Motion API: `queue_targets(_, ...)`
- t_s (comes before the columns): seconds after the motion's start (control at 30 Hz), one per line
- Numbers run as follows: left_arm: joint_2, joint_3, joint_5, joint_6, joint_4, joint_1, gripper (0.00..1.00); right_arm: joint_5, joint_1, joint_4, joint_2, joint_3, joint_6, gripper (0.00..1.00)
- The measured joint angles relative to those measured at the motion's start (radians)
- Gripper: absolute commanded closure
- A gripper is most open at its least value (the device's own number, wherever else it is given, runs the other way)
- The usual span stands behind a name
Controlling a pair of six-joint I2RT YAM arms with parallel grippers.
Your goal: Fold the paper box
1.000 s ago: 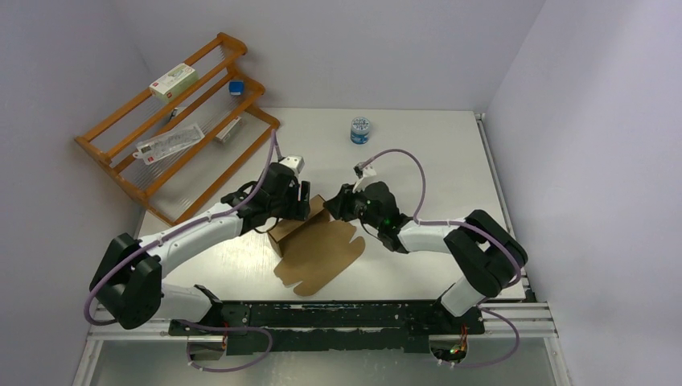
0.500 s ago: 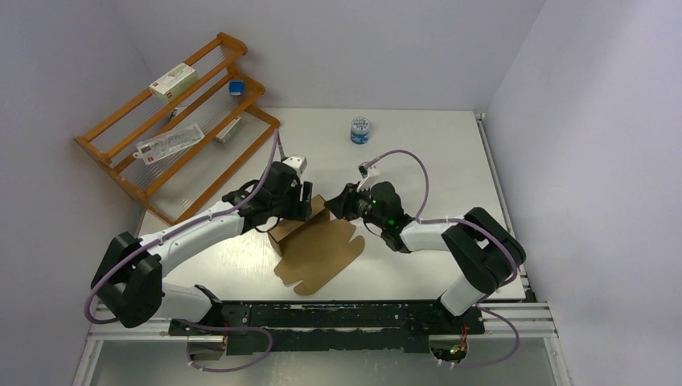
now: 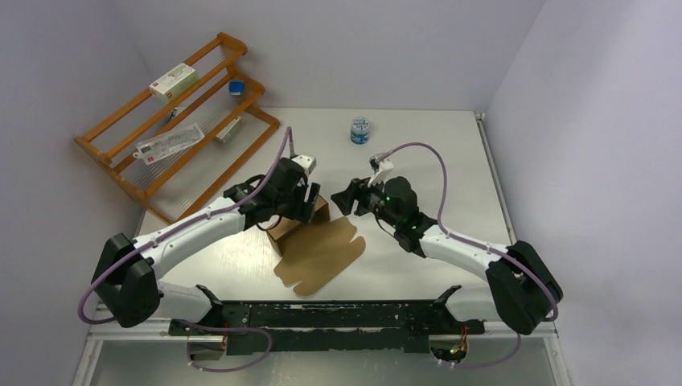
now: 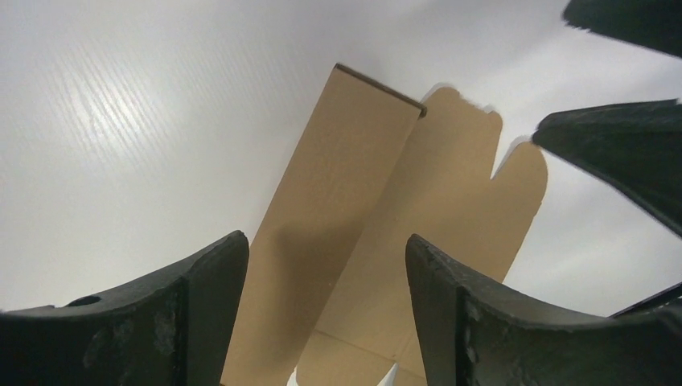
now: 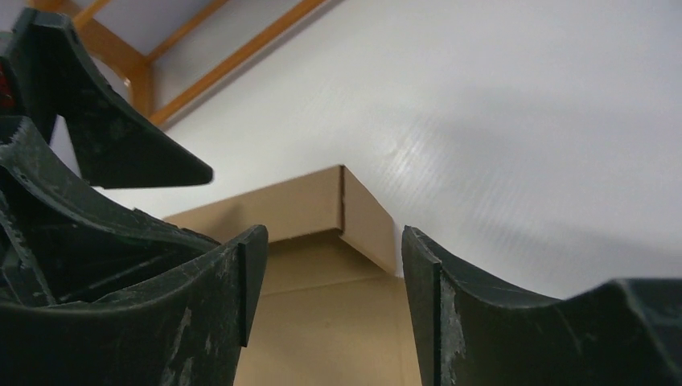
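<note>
The plain brown corrugated cardboard paper box [image 3: 320, 251] lies mostly flat on the white counter [image 3: 434, 153], near its middle and between the two arms. Its cut flaps and tabs are spread towards the near edge. Along its far-left side one long panel stands upright, meeting a short end panel at a sharp corner.

The left pincer [image 4: 326, 273] hangs over that raised panel with its black fingers spread apart. The panel runs under the gap between them and is not clamped. The right pincer [image 5: 334, 297] faces the raised corner from the right, just beside the left one, its fingers also apart with nothing between them.

Well behind the box, a small blue tub with a white, blue-printed lid [image 3: 360, 129] stands on the counter. An orange-brown wooden rack [image 3: 230, 42] leans at the far left, carrying a white printed carton [image 3: 173, 80] and a clear plastic packet [image 3: 169, 141].
</note>
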Motion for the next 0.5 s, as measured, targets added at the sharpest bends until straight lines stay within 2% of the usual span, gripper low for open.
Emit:
queue_targets(0.27,0.021,0.035,-0.077,0.013,-0.123,-0.055,0.19,0.057,-0.001,-0.136,-0.098,-0.095,-0.020,0.26)
queue_targets(0.5,0.030,0.074,-0.141,0.003,-0.173,-0.101,0.17,0.082,-0.001,-0.250,-0.161,-0.151,0.053,0.25)
